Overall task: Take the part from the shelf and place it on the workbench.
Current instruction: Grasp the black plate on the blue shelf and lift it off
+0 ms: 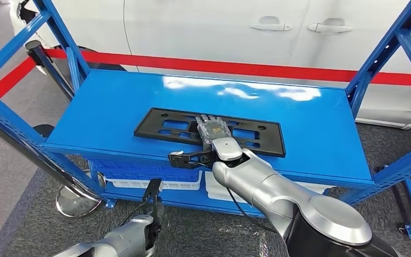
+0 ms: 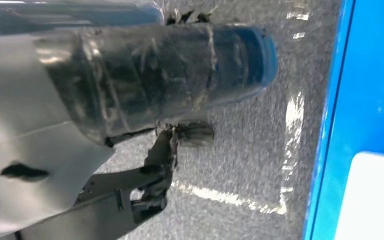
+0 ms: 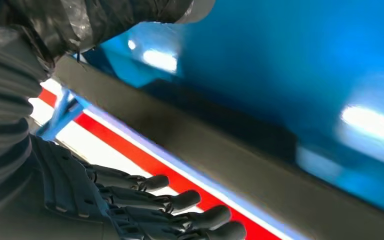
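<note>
Lying flat on the blue shelf [image 1: 112, 115], the black part [image 1: 160, 124] is a long plate with cut-outs, set near the front edge and about midway along. The right hand [image 1: 212, 134] reaches over that front edge and rests on the part near its middle, fingers stretched out on top; its thumb is up at the part, but I cannot tell whether anything is pinched, so a grip is not clear. In the right wrist view the dark fingers [image 3: 180, 200] lie extended side by side, slightly apart, beside the part's dark edge [image 3: 220, 145], with the shelf's glossy blue beyond. The left hand [image 1: 151, 206] hangs low in front of the shelf, over the grey carpet [image 1: 32, 214]; in its wrist view the thick taped thumb [image 2: 155, 75] stands clear of the darker fingers [image 2: 145, 190], with nothing between them. Under the top shelf, white bins [image 1: 139, 182] sit on a lower level. Behind the shelf runs a red belt [image 1: 246, 68], and past it a white car [image 1: 219, 32].
</note>
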Available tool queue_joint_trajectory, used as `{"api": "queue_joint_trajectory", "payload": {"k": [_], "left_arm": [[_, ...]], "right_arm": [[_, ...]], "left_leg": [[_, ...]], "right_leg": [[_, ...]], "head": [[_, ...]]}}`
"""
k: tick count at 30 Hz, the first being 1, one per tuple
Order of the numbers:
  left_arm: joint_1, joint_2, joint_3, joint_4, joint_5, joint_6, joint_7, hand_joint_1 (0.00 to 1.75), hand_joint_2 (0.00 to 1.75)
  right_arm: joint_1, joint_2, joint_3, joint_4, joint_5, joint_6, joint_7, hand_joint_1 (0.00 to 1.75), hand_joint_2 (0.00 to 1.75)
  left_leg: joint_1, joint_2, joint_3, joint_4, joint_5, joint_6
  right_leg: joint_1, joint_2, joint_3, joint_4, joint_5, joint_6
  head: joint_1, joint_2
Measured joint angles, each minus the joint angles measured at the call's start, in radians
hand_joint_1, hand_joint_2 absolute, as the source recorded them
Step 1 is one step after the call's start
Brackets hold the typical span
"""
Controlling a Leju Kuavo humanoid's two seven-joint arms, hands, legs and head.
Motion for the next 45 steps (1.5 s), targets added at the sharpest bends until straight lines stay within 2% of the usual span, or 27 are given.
{"api": "queue_joint_trajectory", "payload": {"k": [2,4,6,7,8,9,10,11,13,15,18,19,22,24,25,26,28,30,33,35,38,39,40,41,42,43,45], "left_arm": [[0.0,0.0,0.0,0.0,0.0,0.0,0.0,0.0,0.0],[0.0,0.0,0.0,0.0,0.0,0.001,0.0,0.0,0.0],[0.001,0.0,0.0,0.0,0.0,0.002,0.0,0.0,0.0],[0.003,0.0,0.0,0.0,0.001,0.003,0.0,0.0,0.0],[0.005,0.0,0.0,0.0,0.001,0.003,0.0,0.0,0.0],[0.006,0.0,0.0,0.0,0.002,0.003,0.0,0.0,0.0],[0.006,0.0,0.0,0.0,0.002,0.003,0.0,0.0,0.0],[0.006,0.0,0.0,0.0,0.003,0.004,-0.001,0.0,0.0],[0.003,0.0,0.0,0.0,0.006,0.004,-0.002,0.0,0.0],[0.003,0.001,0.0,0.0,0.009,0.005,-0.002,0.0,0.0],[0.003,0.002,0.0,0.0,0.01,0.006,-0.002,0.0,0.0],[0.002,0.002,0.0,0.0,0.01,0.006,-0.002,0.0,0.0],[0.0,0.002,-0.001,0.0,0.012,0.006,-0.002,0.0,0.0],[0.001,0.003,0.0,0.0,0.014,0.007,-0.002,0.0,0.0],[0.002,0.003,0.0,0.0,0.014,0.007,-0.002,0.0,0.0],[0.002,0.003,0.0,0.0,0.015,0.007,-0.001,0.0,0.0],[0.0,0.003,-0.001,0.0,0.016,0.008,-0.001,0.0,0.0],[-0.002,0.004,-0.001,0.0,0.016,0.008,0.0,0.0,0.0],[-0.003,0.005,-0.001,0.0,0.016,0.008,0.0,0.0,0.0],[-0.004,0.005,-0.001,0.0,0.016,0.009,-0.001,0.0,0.0],[-0.003,0.007,-0.001,0.0,0.018,0.022,-0.015,0.0,0.0],[-0.001,0.008,-0.001,0.0,0.019,0.033,-0.026,0.0,0.0],[0.001,0.01,-0.001,0.0,0.021,0.046,-0.04,0.0,0.0],[0.003,0.012,-0.001,0.0,0.024,0.058,-0.054,0.0,0.0],[0.003,0.015,-0.001,0.0,0.027,0.07,-0.067,0.0,0.0],[0.003,0.017,-0.001,0.0,0.03,0.081,-0.079,0.0,0.44],[0.001,0.021,-0.001,0.0,0.036,0.103,-0.103,0.0,1.31]], "right_arm": [[0.0,0.0,0.001,0.005,0.004,0.012,0.003,0.0,1.75],[0.0,0.001,0.001,0.009,0.008,0.028,0.007,0.06,1.75],[0.001,0.001,0.002,0.014,0.01,0.036,0.012,0.93,1.75],[0.003,0.001,0.002,0.018,0.011,0.038,0.014,1.37,1.75],[0.004,0.001,0.002,0.021,0.013,0.039,0.018,1.75,1.75],[0.005,0.001,0.002,0.025,0.014,0.043,0.023,1.75,1.75],[0.006,0.001,0.002,0.028,0.016,0.047,0.026,1.75,1.75],[0.006,0.001,0.002,0.03,0.019,0.051,0.029,1.75,1.75],[0.002,0.001,0.002,0.033,0.024,0.055,0.03,1.75,1.75],[-0.001,0.001,0.002,0.037,0.027,0.058,0.027,1.75,1.75],[-0.005,0.001,0.002,0.043,0.028,0.062,0.02,1.75,1.75],[-0.007,0.0,0.002,0.045,0.029,0.063,0.019,1.75,1.75],[-0.006,0.0,0.002,0.047,0.028,0.069,0.015,1.75,1.75],[0.001,0.0,0.002,0.049,0.028,0.068,0.014,1.75,1.75],[0.004,0.0,0.002,0.05,0.028,0.068,0.013,1.75,1.75],[0.004,0.0,0.002,0.051,0.029,0.066,0.012,1.75,1.75],[0.003,0.0,0.002,0.052,0.031,0.064,0.007,1.75,1.75],[0.002,0.001,0.002,0.052,0.034,0.059,0.001,1.75,1.75],[0.002,0.003,0.002,0.053,0.034,0.04,-0.016,1.75,1.75],[0.002,0.003,0.002,0.054,0.024,0.022,-0.035,1.75,1.75],[0.005,0.002,-0.003,0.057,-0.014,-0.031,-0.096,1.75,1.75],[0.007,0.002,-0.009,0.058,-0.033,-0.061,-0.131,1.75,1.75],[0.008,0.002,-0.018,0.059,-0.053,-0.096,-0.172,1.75,1.75],[0.008,0.001,-0.029,0.06,-0.071,-0.129,-0.212,1.75,1.75],[0.006,0.001,-0.042,0.059,-0.087,-0.16,-0.251,1.75,1.75],[0.005,0.001,-0.055,0.058,-0.1,-0.188,-0.286,1.75,1.75],[0.001,0.0,-0.081,0.054,-0.119,-0.237,-0.348,1.75,1.75]], "left_leg": [[0.002,0.001,-0.003,0.004,-0.007,-0.008],[0.004,0.001,-0.026,0.06,-0.044,-0.018],[0.006,0.001,-0.083,0.187,-0.104,-0.026],[0.006,0.001,-0.112,0.247,-0.124,-0.029],[0.006,0.001,-0.129,0.277,-0.126,-0.029],[0.006,0.001,-0.128,0.268,-0.109,-0.028],[0.006,0.001,-0.108,0.221,-0.075,-0.025],[0.006,0.001,-0.078,0.151,-0.037,-0.021],[0.002,-0.001,-0.02,0.032,0.006,-0.013],[-0.003,-0.003,-0.003,-0.002,0.005,-0.008],[0.004,0.0,0.005,-0.017,0.012,0.005],[0.007,0.001,0.01,-0.023,0.015,0.011],[0.007,0.002,0.014,-0.027,0.016,0.02],[0.007,0.002,0.013,-0.025,0.016,0.02],[0.007,0.001,0.013,-0.024,0.016,0.02],[0.007,0.0,0.013,-0.023,0.015,0.02],[0.007,-0.002,0.012,-0.016,0.011,0.016],[0.003,-0.004,0.006,-0.007,0.007,0.009],[0.001,-0.005,0.001,-0.007,0.008,-0.005],[0.003,-0.003,-0.011,0.02,-0.014,-0.015],[0.007,-0.001,-0.086,0.19,-0.101,-0.028],[0.008,-0.001,-0.112,0.245,-0.118,-0.03],[0.008,-0.001,-0.123,0.268,-0.116,-0.031],[0.008,-0.001,-0.117,0.255,-0.097,-0.03],[0.008,-0.001,-0.093,0.204,-0.063,-0.028],[0.008,-0.001,-0.06,0.132,-0.029,-0.024],[0.004,-0.003,-0.006,0.022,0.005,-0.017]], "right_leg": [[-0.003,0.001,0.001,-0.003,0.002,-0.01],[-0.008,0.001,0.004,-0.006,0.005,-0.019],[-0.008,0.001,0.004,-0.007,0.004,-0.023],[-0.008,0.001,0.004,-0.006,0.004,-0.024],[-0.007,0.002,0.004,-0.006,0.004,-0.024],[-0.007,0.002,0.004,-0.006,0.004,-0.025],[-0.007,0.003,0.005,-0.006,0.003,-0.024],[-0.007,0.005,0.007,-0.006,0.002,-0.023],[-0.004,0.006,0.006,-0.006,0.002,-0.018],[-0.002,0.007,0.005,-0.01,0.005,-0.01],[-0.001,0.007,0.002,-0.003,-0.004,0.004],[-0.001,0.006,-0.01,0.028,-0.024,0.008],[-0.001,0.003,-0.089,0.204,-0.11,0.015],[-0.002,0.003,-0.122,0.271,-0.124,0.017],[-0.003,0.003,-0.122,0.271,-0.112,0.017],[-0.003,0.002,-0.106,0.24,-0.089,0.016],[-0.004,0.001,-0.038,0.107,-0.031,0.013],[-0.002,0.0,0.013,0.008,-0.005,0.007],[0.0,0.001,0.019,-0.009,-0.004,-0.005],[-0.004,0.0,0.022,-0.015,0.001,-0.016],[-0.006,-0.001,0.022,-0.017,0.004,-0.024],[-0.005,0.0,0.02,-0.016,0.004,-0.025],[-0.005,0.001,0.02,-0.015,0.004,-0.025],[-0.005,0.003,0.02,-0.014,0.003,-0.025],[-0.005,0.004,0.021,-0.013,0.002,-0.025],[-0.005,0.006,0.023,-0.012,0.001,-0.023],[-0.002,0.008,0.023,-0.014,0.001,-0.017]], "head": [[0.0,0.0],[-0.002,0.0],[-0.004,0.0],[-0.004,0.0],[-0.004,0.0],[-0.004,0.0],[-0.004,0.0],[-0.004,0.0],[-0.004,0.0],[-0.003,0.0],[-0.002,0.0],[0.001,0.0],[0.005,0.0],[0.006,0.0],[0.006,0.0],[0.006,0.0],[0.006,0.0],[0.005,0.0],[0.004,0.0],[0.002,0.0],[-0.002,0.0],[-0.002,0.0],[-0.002,0.0],[-0.002,0.0],[-0.002,0.0],[-0.002,0.0],[-0.002,0.0]]}}
